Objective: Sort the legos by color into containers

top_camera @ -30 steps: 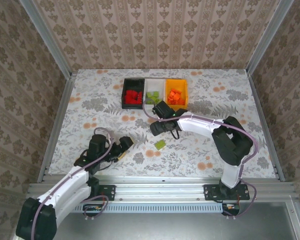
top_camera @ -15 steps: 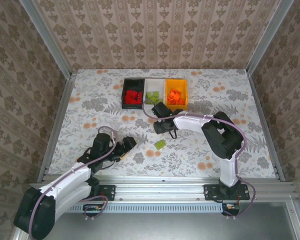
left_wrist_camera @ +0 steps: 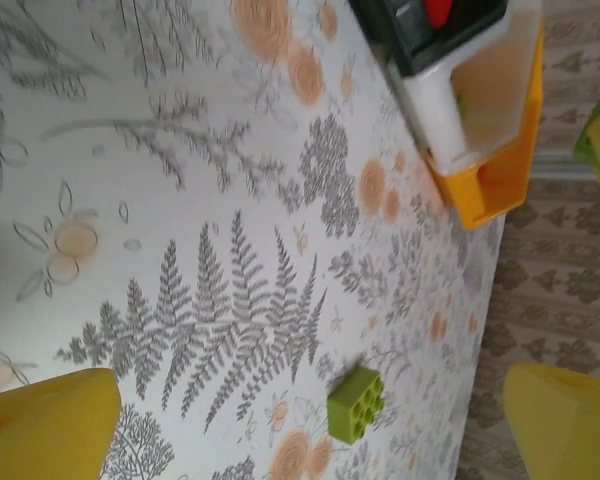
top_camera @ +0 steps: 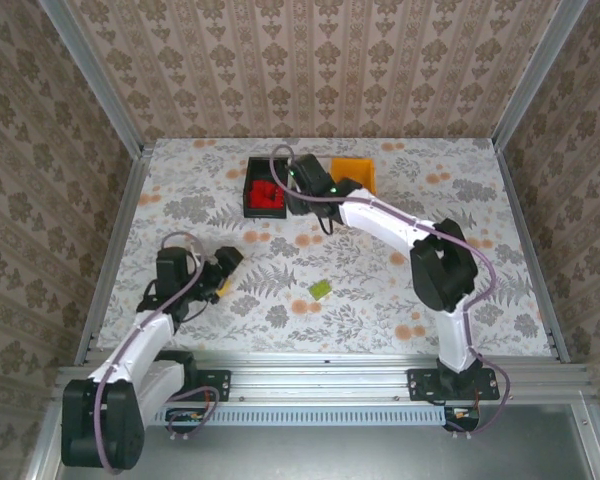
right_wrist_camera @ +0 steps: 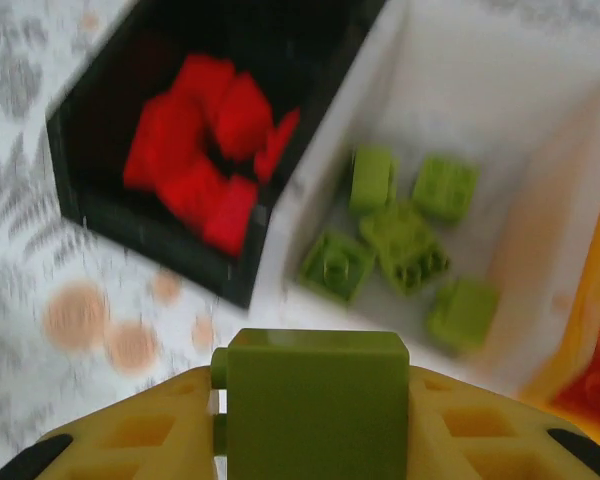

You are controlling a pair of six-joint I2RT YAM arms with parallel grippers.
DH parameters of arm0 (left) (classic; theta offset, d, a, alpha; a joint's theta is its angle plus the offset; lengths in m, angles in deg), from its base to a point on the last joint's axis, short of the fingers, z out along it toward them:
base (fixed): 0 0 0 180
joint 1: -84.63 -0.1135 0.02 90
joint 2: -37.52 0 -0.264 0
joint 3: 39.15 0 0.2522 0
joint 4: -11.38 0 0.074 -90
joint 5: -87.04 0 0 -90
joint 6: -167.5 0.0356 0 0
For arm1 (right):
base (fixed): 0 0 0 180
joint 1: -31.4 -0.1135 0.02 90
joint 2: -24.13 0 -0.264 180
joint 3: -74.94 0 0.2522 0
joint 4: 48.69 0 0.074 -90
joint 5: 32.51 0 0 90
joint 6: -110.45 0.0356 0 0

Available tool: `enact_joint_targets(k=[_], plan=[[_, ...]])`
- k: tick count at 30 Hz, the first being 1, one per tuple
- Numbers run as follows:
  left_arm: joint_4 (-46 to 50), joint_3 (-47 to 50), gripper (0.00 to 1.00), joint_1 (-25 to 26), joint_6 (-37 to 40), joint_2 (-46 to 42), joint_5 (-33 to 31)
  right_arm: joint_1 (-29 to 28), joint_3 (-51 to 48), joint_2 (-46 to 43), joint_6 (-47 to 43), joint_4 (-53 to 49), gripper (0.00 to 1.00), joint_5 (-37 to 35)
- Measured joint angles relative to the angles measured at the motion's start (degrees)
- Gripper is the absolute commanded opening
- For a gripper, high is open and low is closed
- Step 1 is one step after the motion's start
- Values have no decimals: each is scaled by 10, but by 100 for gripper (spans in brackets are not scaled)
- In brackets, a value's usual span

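Observation:
My right gripper [right_wrist_camera: 315, 420] is shut on a lime green lego [right_wrist_camera: 315, 395] and hangs over the near rim of the white bin [right_wrist_camera: 450, 90], which holds several green legos [right_wrist_camera: 400, 240]. To its left the black bin [right_wrist_camera: 100, 205] holds red legos [right_wrist_camera: 205, 150]. From above, the right gripper [top_camera: 298, 192] covers the white bin between the black bin [top_camera: 252, 190] and the orange-yellow bin [top_camera: 358, 170]. One green lego [top_camera: 320, 289] [left_wrist_camera: 356, 403] lies alone on the table. My left gripper [top_camera: 225, 272] [left_wrist_camera: 310, 440] is open and empty, well to that lego's left.
The floral table [top_camera: 400, 290] is walled by patterned panels with metal rails along its edges. The row of bins stands at the back centre, also seen far off in the left wrist view as the orange-yellow bin [left_wrist_camera: 500, 170].
My right gripper has carried its green lego from mid-table back to above the white bin. The left arm has swung a little left and farther from the loose green lego.

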Motion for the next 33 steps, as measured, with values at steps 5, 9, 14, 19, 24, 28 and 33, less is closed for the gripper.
enact_joint_targets(k=[5,9,14,19,24,28,33], plan=[[8,-33,100,-16,21,33,44,14,89,88,-3,-30,40,-2],[8,-41,100,-16,30,54,69,26,188,169,-2,-77,40,-8],[8,-48,100,-16,34,55,84,35,242,203,-1,-103,43,-10],[8,-52,100,-15,36,55,88,40,252,212,0,-118,61,-10],[9,-53,100,-8,36,50,88,39,251,211,0,-120,66,-12],[13,-55,100,0,36,38,86,35,225,191,0,-114,66,-14],[23,-56,100,31,35,11,74,10,95,76,-3,-77,69,-19]])
